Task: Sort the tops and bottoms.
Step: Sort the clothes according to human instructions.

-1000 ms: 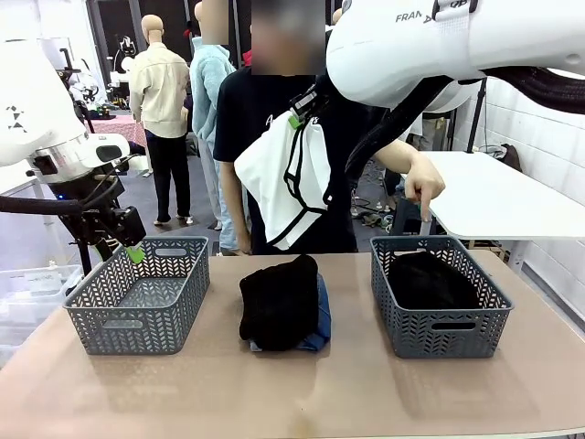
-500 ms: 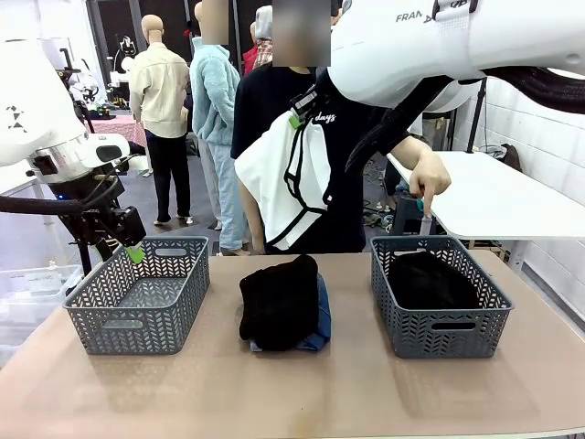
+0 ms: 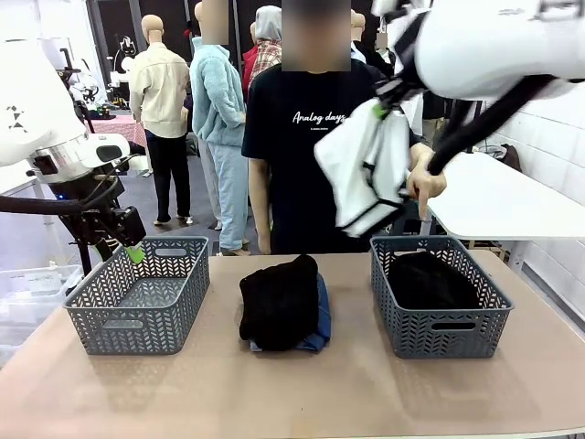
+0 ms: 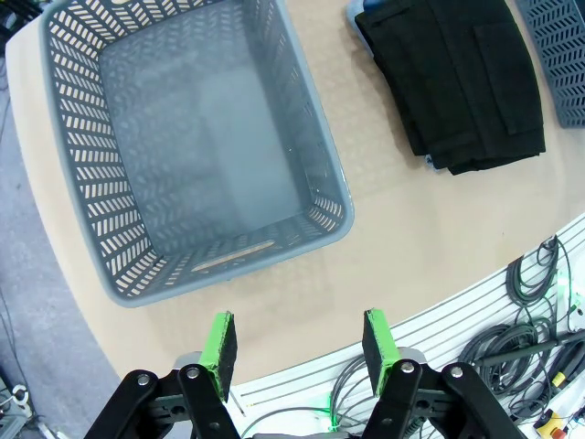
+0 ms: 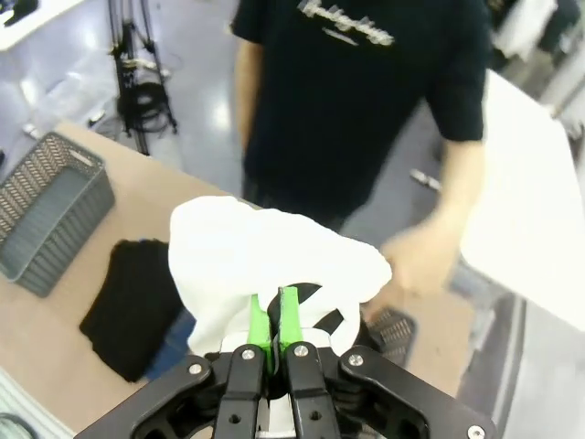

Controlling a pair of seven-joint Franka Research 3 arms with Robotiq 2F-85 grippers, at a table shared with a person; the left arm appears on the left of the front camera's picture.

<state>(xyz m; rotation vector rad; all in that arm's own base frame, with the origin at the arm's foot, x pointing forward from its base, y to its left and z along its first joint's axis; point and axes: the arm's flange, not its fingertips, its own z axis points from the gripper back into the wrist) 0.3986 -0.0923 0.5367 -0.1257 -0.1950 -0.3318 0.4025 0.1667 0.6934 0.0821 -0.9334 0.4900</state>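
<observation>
Pinching a fold of the white top between its green pads, the right gripper hangs high above the table. It is over the far left corner of the right basket. In the right wrist view the right gripper has its jaws pressed almost together, with the white top bunched over and around them. The cloth droops from the grip with its thin black edging showing, and its lowest corner is just above the basket's far rim. A black top lies inside that basket.

Behind the hanging cloth, the person's hand has one finger stretched downward over the same far rim. The hand is blurred in the right wrist view.

At mid-table a folded black garment rests on the jeans, whose blue denim pokes out along one side.

The left gripper hovers beside the near left rim of the left basket. In the left wrist view the left gripper has its jaws spread wide and grips nothing. The left basket is just beyond the fingertips, and the folded black garment lies farther off.
</observation>
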